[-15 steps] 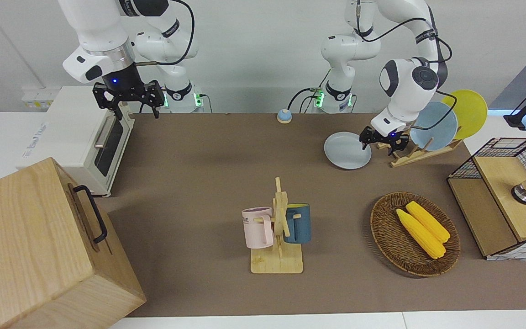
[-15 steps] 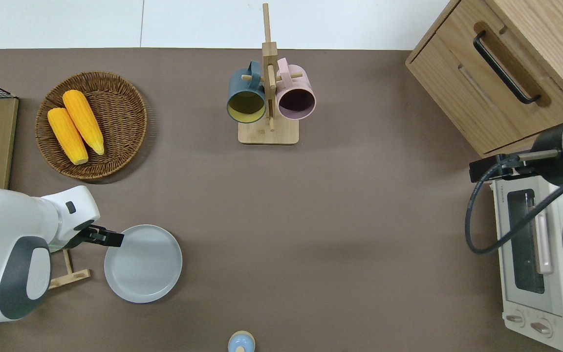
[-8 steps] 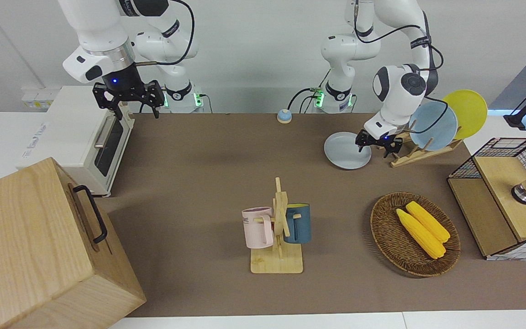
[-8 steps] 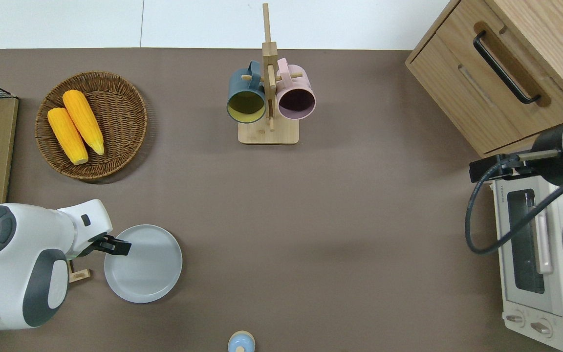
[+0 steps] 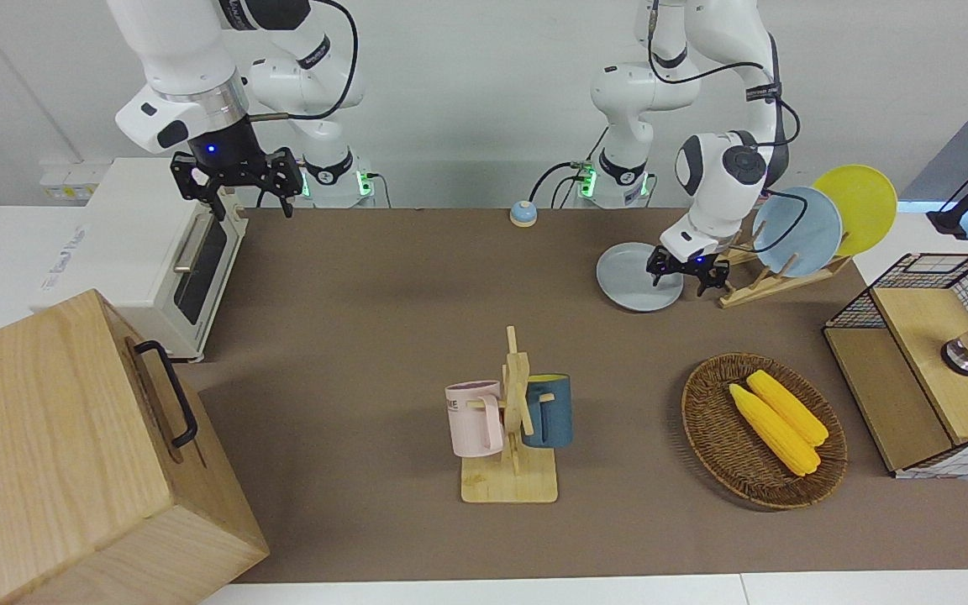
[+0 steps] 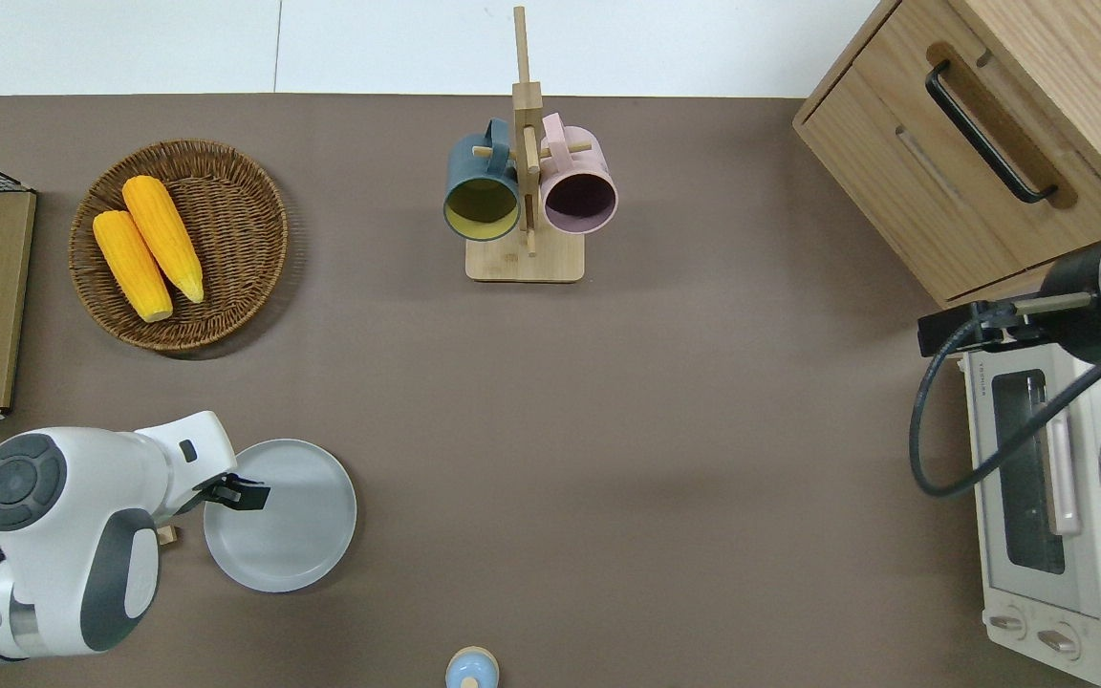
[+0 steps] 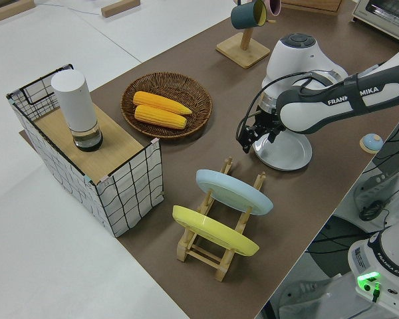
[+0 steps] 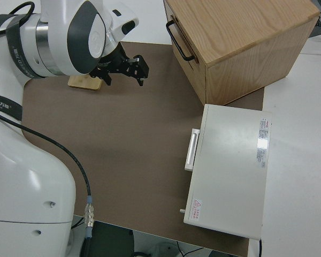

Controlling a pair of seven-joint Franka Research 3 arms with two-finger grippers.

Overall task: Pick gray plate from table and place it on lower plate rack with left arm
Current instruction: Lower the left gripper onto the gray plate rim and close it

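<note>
Brown tabletop [image 5: 366, 294] fills my screens, with white edges and a white wall where the robots stand. My left arm [image 5: 723, 181] has come down in the last second. A second ago its claw hung at the plate's rim on the rack end. Now the left gripper [image 6: 247, 493] is astride that same rim of the gray plate [image 6: 288, 521], one finger inside and one outside. From the front view its fingers look spread, with nothing between them, though I cannot be fully sure from here. So I think I am lining up the grab, and the lift has not begun.

I see the gray plate lying flat on the table, face up, where it was a second ago. It sits just beside the lower plate rack [image 5: 757, 286], toward the middle of the table from it. It is round, so it has no long side; only its open face points up. To go in a slot it must be tipped onto its edge.

On the rack stand a light blue plate [image 5: 797, 231] and a yellow plate [image 5: 858, 208], both leaning. My right arm is parked, its right gripper [image 5: 236, 181] open and holding nothing.
</note>
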